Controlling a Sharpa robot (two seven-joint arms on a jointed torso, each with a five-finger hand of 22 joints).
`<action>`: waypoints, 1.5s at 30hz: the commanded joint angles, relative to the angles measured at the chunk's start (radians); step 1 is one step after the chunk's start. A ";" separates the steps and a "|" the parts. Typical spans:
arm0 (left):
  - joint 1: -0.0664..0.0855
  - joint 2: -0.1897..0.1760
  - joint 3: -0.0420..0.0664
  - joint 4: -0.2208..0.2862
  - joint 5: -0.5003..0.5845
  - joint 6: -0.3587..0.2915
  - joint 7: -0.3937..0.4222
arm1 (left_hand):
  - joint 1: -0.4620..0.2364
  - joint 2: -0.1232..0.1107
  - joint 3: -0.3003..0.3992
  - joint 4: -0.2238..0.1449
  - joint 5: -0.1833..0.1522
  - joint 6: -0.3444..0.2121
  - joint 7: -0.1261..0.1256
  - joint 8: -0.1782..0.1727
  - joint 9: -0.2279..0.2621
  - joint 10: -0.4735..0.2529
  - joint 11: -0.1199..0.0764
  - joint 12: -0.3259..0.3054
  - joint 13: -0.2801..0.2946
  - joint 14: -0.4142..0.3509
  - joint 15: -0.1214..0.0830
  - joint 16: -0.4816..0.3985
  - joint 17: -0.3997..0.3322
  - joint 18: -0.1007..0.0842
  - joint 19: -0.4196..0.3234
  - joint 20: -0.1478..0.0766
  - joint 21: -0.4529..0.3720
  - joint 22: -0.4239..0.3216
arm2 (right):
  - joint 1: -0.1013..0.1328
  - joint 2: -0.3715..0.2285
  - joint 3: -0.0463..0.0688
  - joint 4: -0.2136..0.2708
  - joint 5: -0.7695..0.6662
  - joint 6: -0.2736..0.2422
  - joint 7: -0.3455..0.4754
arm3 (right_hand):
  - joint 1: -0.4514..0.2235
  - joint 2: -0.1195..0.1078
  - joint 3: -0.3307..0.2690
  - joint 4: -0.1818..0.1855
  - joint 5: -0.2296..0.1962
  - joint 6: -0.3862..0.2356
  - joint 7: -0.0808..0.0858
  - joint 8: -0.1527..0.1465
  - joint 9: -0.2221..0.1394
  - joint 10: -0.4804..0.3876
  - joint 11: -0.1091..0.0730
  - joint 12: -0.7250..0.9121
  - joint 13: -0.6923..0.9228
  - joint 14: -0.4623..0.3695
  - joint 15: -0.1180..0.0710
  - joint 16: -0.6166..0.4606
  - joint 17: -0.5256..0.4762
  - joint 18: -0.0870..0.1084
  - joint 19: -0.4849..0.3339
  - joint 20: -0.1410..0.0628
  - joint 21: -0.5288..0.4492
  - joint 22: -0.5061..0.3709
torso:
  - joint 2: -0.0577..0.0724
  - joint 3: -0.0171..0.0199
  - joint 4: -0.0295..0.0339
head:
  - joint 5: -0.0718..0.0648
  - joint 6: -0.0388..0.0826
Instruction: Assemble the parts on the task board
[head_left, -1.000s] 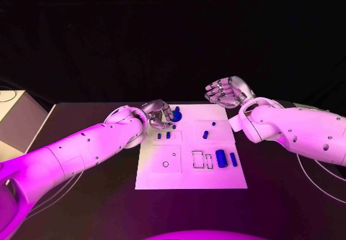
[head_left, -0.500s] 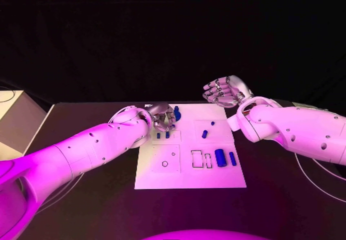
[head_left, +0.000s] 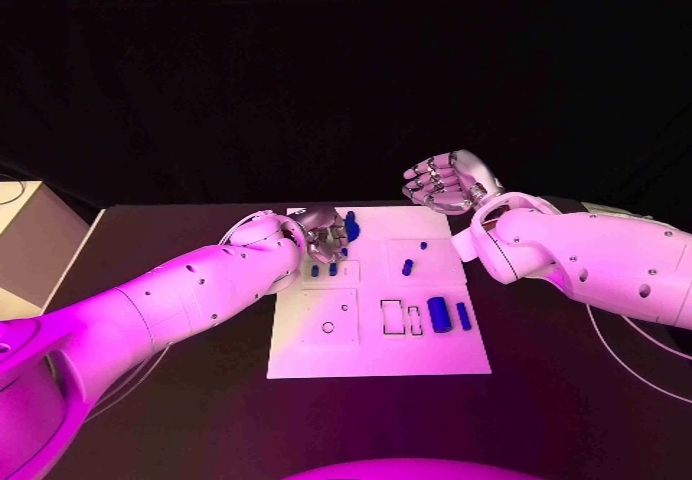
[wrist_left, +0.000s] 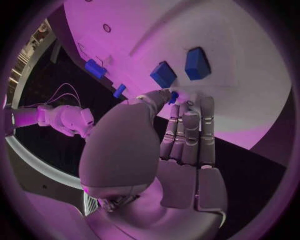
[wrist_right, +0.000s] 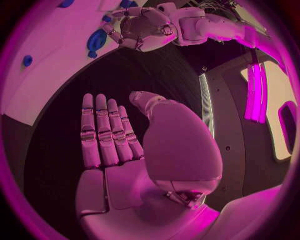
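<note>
Left robot hand (head_left: 326, 232) now farther over task board (head_left: 378, 355).

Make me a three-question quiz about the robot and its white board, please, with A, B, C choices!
1. Where is the left hand?
A. Over the far left corner of the task board
B. Over the board's near right corner
C. Flat on the black table, far from the board

2. What colour are the small parts on the board?
A. Yellow
B. Green
C. Blue

3. What is the right hand holding?
A. A part
B. Nothing
C. The board

Answers:
1 A, because the head view shows that hand above the board's far left corner, by the parts there.
2 C, because the pieces look blue against the white board.
3 B, because the right wrist view shows a bare palm and nothing in the fingers.
</note>
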 joint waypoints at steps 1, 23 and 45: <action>0.003 0.009 0.000 0.000 -0.016 0.014 -0.011 | -0.006 0.004 0.004 -0.003 0.000 0.006 -0.004 -0.006 -0.002 0.003 0.004 -0.005 -0.002 0.005 0.001 0.008 0.007 0.013 0.000 0.005 0.006 0.002 | 0.000 0.001 0.000 0.002 -0.007 0.012 0.014 | 0.007 -0.001 0.000 -0.006 0.005 0.005 0.004 0.004 0.000 0.009 0.001 -0.005 -0.002 0.006 0.002 -0.004 -0.001 0.007 0.006 0.002 0.006 -0.001 | 0.000 -0.0001 0.0006 | -0.002 -0.002; 0.006 0.025 -0.003 -0.011 -0.015 0.061 -0.018 | -0.006 0.032 0.050 -0.053 -0.004 0.078 -0.007 -0.028 0.000 0.089 -0.020 -0.010 -0.010 0.079 -0.018 0.072 0.091 0.000 0.061 -0.009 0.085 0.099 | 0.001 0.004 0.001 0.002 -0.007 0.014 0.015 | 0.004 0.000 0.001 -0.005 0.005 0.006 0.004 0.004 0.000 0.010 0.001 -0.006 -0.002 0.007 0.002 -0.004 -0.002 0.006 0.006 0.002 0.006 -0.003 | -0.001 -0.0002 0.0010 | -0.005 -0.007; 0.006 0.037 -0.015 -0.039 -0.018 0.032 -0.001 | 0.009 0.074 0.099 -0.141 -0.011 0.157 -0.018 -0.049 0.021 0.192 -0.045 -0.030 -0.009 0.198 -0.044 0.130 0.236 -0.023 0.161 -0.034 0.186 0.232 | 0.001 0.004 0.001 0.008 -0.007 0.015 0.016 | 0.002 0.001 0.002 -0.004 0.006 0.007 0.004 0.004 0.000 0.011 0.001 -0.006 -0.002 0.008 0.002 -0.005 -0.004 0.006 0.007 0.002 0.006 -0.005 | -0.003 0.0000 0.0020 | -0.009 -0.013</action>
